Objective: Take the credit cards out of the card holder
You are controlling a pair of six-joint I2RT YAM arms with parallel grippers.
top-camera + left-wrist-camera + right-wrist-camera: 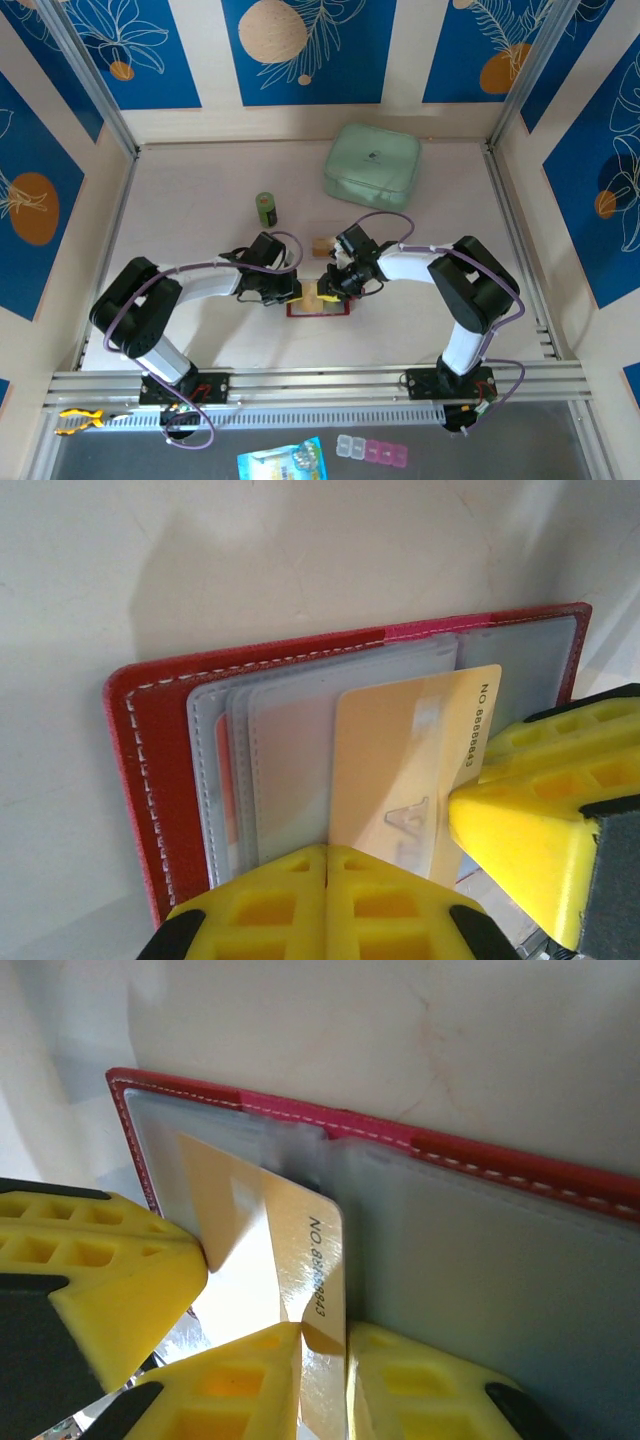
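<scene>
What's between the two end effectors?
The yellow-orange credit card, partly out of the red card holder. Right wrist view: it spans from the left end effector to the right end effector, which is closing on its edge.

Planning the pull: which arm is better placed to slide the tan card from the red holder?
Right. The right end effector is closing on the card's edge; the left end effector rests shut atop the card holder.

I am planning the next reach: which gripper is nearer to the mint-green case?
Right. The right gripper is on the near side of the mint-green case, slightly to its left; the left gripper is further left.
</scene>
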